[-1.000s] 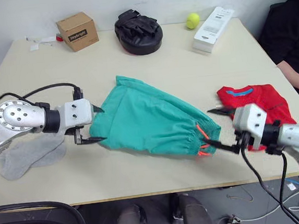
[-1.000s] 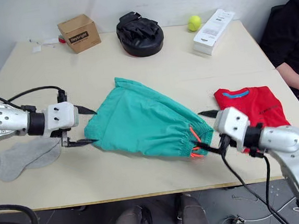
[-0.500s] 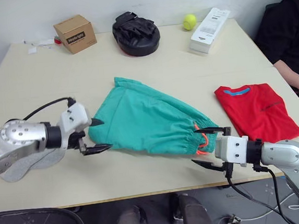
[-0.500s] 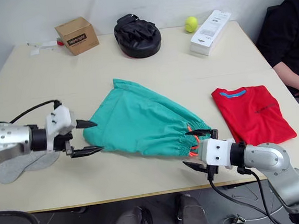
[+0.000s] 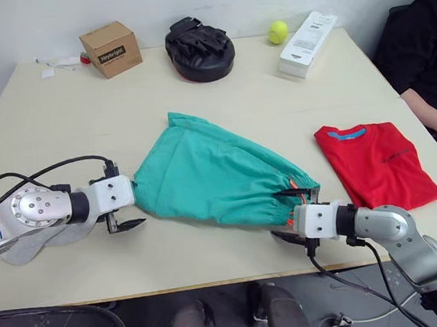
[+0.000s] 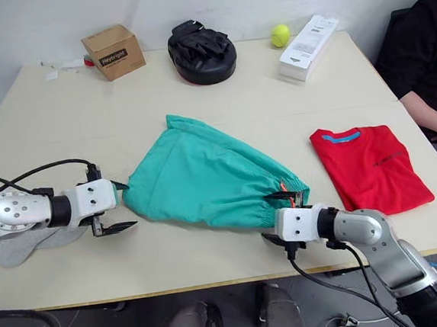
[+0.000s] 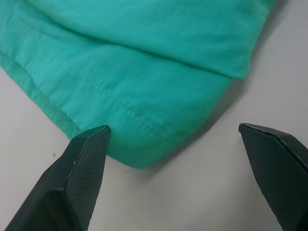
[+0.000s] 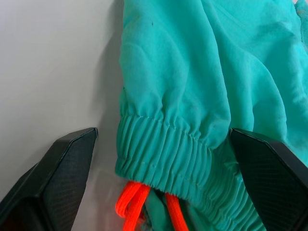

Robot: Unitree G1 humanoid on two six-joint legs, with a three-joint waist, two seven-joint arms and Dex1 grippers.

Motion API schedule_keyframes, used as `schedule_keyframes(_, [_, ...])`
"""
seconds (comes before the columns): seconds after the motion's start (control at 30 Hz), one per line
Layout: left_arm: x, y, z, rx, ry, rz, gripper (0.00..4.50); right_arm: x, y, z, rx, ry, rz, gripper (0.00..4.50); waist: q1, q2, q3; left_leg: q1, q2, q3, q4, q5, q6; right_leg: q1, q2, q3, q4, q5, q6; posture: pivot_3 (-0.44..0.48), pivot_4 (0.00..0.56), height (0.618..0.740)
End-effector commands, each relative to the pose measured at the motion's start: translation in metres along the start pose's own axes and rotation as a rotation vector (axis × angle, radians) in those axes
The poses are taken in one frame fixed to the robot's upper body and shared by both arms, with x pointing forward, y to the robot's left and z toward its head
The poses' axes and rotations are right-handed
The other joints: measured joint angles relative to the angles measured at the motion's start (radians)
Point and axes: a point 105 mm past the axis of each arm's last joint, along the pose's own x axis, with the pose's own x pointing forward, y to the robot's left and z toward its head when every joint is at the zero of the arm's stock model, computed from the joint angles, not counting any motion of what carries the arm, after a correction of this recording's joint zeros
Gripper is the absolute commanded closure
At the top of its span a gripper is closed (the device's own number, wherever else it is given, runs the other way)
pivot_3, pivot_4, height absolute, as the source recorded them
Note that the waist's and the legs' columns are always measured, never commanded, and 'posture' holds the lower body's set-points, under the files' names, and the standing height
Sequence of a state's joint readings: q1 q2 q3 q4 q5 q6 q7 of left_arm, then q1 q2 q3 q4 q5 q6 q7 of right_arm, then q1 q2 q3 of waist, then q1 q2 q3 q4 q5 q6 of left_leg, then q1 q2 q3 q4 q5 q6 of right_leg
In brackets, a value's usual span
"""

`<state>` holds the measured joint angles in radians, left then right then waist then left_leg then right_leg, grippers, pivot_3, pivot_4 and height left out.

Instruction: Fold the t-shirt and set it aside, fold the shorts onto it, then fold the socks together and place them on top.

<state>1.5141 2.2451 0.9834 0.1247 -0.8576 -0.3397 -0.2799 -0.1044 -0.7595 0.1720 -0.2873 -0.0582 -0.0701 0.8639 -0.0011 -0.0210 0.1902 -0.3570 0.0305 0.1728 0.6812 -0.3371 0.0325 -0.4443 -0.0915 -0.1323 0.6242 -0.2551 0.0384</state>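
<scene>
While both arms lay low on the table, the scene read as follows.

Shorts: the teal-green cloth shorts with the gathered elastic waistband [image 5: 220, 179] lay flat at the table's middle, their long axis on a diagonal; the waistband end with the orange drawstring [image 8: 144, 211] pointed toward the robot's right and the near edge, and the hem end pointed toward its left and the far side.

Left gripper: the two-fingered black left gripper [image 5: 134, 205] stood wide apart at the near hem corner, one finger [image 7: 82, 168] at the hem's edge, nothing clamped.

Right gripper: the black right gripper [image 5: 288, 215] was spread wide around the waistband end, the drawstring loops between its fingers, not closed on the cloth.

T-shirt: the bright red folded cloth t-shirt [image 5: 375, 161] lay to the robot's right, well apart from the shorts, its light blue neck band toward the far side.

Socks: the light grey knit socks [image 5: 27, 245] lay at the near left, partly under the left arm.

Surface: a pale beige table [image 5: 68, 108] bore a brown cardboard box [image 5: 109, 47], a black padded mitt [image 5: 199, 46], a yellow-green tennis ball [image 5: 276, 30] and a white flat box [image 5: 307, 33] along its far edge.

Room: a light wall stood behind, and a person in dark clothing [image 5: 423, 46] sat at the right.
</scene>
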Motion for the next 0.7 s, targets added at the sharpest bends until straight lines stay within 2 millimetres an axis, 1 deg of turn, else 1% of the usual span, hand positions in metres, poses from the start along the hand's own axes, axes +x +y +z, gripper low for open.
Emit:
schedule_keyframes(0.03, [0.003, 0.006, 0.008, 0.034, -0.010, 0.014, 0.00, 0.004, -0.002, -0.002, -0.008, 0.007, -0.012, 0.04, 0.000, 0.000, 0.000, 0.001, 0.000, 0.000, 0.000, 0.000, 0.000, 0.000, 0.000, 0.000, 0.000, 0.000, 0.000, 0.000, 0.150, 0.740])
schedule_keyframes(0.13, [0.005, 0.005, 0.006, 0.046, 0.001, 0.009, 0.56, 0.006, -0.006, -0.004, 0.002, 0.010, -0.020, 0.60, -0.003, 0.000, 0.000, 0.002, 0.000, 0.001, -0.001, 0.000, -0.001, 0.000, 0.001, 0.000, 0.001, 0.000, 0.000, 0.000, 0.150, 0.740])
schedule_keyframes(0.3, [0.006, 0.002, 0.005, -0.015, -0.008, -0.006, 2.14, 0.006, -0.005, -0.005, -0.008, 0.015, -0.010, 2.34, -0.001, 0.000, 0.000, 0.003, 0.001, 0.002, -0.001, -0.001, -0.001, 0.000, 0.001, 0.002, 0.001, 0.000, 0.000, 0.000, 0.150, 0.740])
schedule_keyframes(0.4, [0.006, 0.000, 0.004, -0.035, -0.009, -0.017, 3.21, 0.005, -0.004, -0.005, -0.010, 0.013, 0.004, 3.46, -0.001, 0.000, 0.000, 0.003, 0.001, 0.002, -0.001, -0.001, -0.001, 0.000, 0.001, 0.002, 0.001, 0.000, 0.000, 0.000, 0.150, 0.740])
schedule_keyframes(0.5, [0.005, 0.000, 0.001, -0.059, -0.009, -0.023, 4.21, 0.005, -0.004, -0.005, -0.015, 0.003, 0.025, 4.48, -0.001, 0.000, 0.000, 0.003, 0.001, 0.002, -0.001, -0.001, -0.001, 0.000, 0.001, 0.003, 0.001, 0.000, 0.000, 0.000, 0.150, 0.740])
schedule_keyframes(0.53, [0.004, -0.001, -0.001, -0.064, -0.005, -0.032, 4.48, 0.006, -0.004, -0.003, -0.014, -0.008, 0.035, 4.50, -0.001, 0.000, 0.000, 0.003, 0.001, 0.002, -0.001, -0.001, -0.001, 0.000, 0.001, 0.003, 0.001, 0.000, 0.000, 0.000, 0.150, 0.740])
schedule_keyframes(0.63, [0.000, -0.009, -0.010, -0.089, 0.007, -0.077, 4.48, 0.010, -0.001, 0.004, -0.026, -0.063, 0.086, 4.50, -0.002, 0.000, 0.000, 0.003, 0.001, 0.002, -0.001, -0.001, -0.001, 0.000, 0.001, 0.002, 0.001, 0.000, 0.000, 0.000, 0.150, 0.740])
schedule_keyframes(0.7, [-0.008, -0.020, -0.014, -0.127, 0.012, -0.098, 4.48, 0.010, 0.002, 0.006, -0.048, -0.097, 0.127, 4.50, -0.003, 0.000, 0.000, 0.003, 0.001, 0.003, -0.001, -0.001, -0.002, 0.000, 0.003, 0.003, 0.001, -0.001, -0.001, 0.000, 0.150, 0.740])
